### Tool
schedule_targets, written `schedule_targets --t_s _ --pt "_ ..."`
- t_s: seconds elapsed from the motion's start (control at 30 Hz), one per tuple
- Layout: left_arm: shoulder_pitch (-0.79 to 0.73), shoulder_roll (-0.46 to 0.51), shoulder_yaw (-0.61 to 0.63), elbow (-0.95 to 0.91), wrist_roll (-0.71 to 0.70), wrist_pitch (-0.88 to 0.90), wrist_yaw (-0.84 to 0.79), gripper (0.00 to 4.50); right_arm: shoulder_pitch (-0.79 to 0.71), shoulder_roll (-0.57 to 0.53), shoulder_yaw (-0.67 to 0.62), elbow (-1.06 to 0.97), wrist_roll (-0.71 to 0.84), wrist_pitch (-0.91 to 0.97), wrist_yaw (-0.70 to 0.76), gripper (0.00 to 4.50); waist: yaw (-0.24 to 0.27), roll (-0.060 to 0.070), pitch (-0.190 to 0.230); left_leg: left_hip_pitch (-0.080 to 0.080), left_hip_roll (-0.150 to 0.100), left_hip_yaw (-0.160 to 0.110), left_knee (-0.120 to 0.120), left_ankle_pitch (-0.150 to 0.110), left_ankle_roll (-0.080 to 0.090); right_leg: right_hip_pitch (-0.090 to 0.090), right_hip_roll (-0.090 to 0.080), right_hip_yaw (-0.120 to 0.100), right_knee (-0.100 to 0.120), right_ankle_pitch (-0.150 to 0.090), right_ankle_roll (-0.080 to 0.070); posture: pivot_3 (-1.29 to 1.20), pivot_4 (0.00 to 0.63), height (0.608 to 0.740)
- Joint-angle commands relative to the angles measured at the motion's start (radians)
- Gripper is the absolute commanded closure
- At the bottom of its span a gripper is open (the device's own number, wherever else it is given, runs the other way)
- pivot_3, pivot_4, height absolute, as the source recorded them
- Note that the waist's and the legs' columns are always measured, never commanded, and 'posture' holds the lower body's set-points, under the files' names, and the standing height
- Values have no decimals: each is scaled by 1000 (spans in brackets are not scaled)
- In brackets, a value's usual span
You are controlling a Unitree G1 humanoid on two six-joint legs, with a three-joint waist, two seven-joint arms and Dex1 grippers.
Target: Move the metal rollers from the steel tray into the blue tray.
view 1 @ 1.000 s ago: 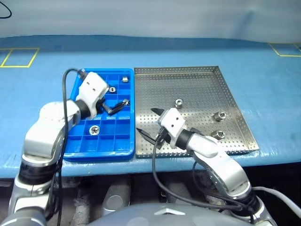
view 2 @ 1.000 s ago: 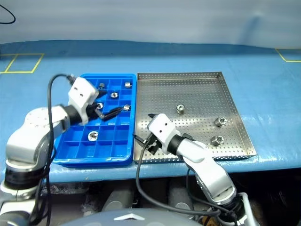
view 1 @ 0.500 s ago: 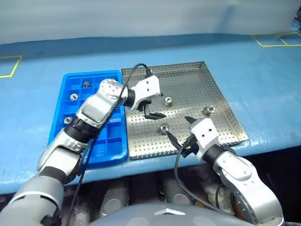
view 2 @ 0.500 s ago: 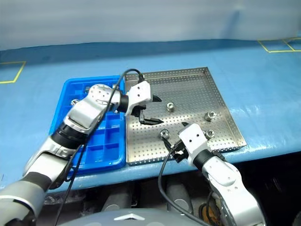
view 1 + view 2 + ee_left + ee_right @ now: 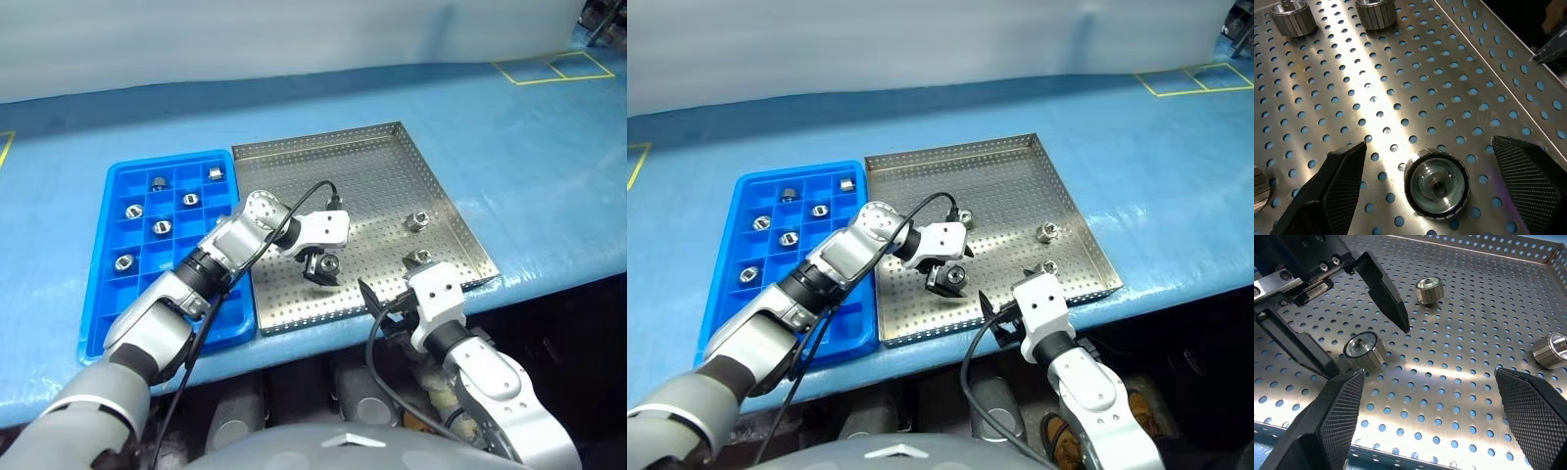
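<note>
The left gripper is seen with its jaws spread wide, and one metal roller is framed between the fingers on the steel tray, touched by neither. The right gripper is likewise spread and empty near the tray's front rim. Three more rollers are seen beyond the jaws on the perforated floor, while six lie in compartments of the blue tray.
</note>
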Motion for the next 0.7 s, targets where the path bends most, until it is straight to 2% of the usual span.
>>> schedule_targets --t_s 0.03,0.23,0.33,0.47,0.53,0.57,0.6,0.7 --pt "6 -1 -17 17 45 -34 -12 18 -5 7 -1 -3 -5 -35 -3 0 -4 0 0 0 0 0 0 0 0 0 0 0 0 0 0 -289 150 740" --pt "12 1 -31 37 107 -35 -6 18 -28 12 3 6 -5 -39 2 0 -9 0 0 0 0 0 0 0 0 1 0 0 0 0 0 -283 150 740" --pt "16 -3 -12 30 95 -16 -9 597 -34 9 7 6 -5 -40 6 0 -10 1 -1 0 0 0 0 0 0 1 0 0 0 0 0 -274 150 740" --pt "17 -9 28 3 66 11 -1 1911 -39 3 13 7 -4 -36 14 0 -10 1 -1 0 0 0 1 0 0 1 0 0 0 0 1 -264 150 740" --pt "14 -25 88 -29 27 47 29 2575 -47 0 15 8 -2 -34 20 0 -8 1 -1 0 0 0 1 0 0 1 0 0 0 0 1 -254 150 740" --pt "14 -30 108 -41 13 63 38 2740 -49 -2 15 8 -2 -33 23 0 -6 1 -1 0 0 0 1 0 0 0 0 0 0 1 1 -246 150 740" --pt "14 -34 142 -64 -5 83 56 2738 -55 -3 16 9 -1 -32 27 0 -4 1 -1 0 0 -1 1 0 0 0 0 0 0 4 6 -238 150 740" --pt "20 -36 240 -151 -58 153 115 2738 -76 -7 22 11 2 -26 37 0 1 1 -1 -1 0 -1 1 0 0 -1 0 0 0 4 6 -221 150 740"
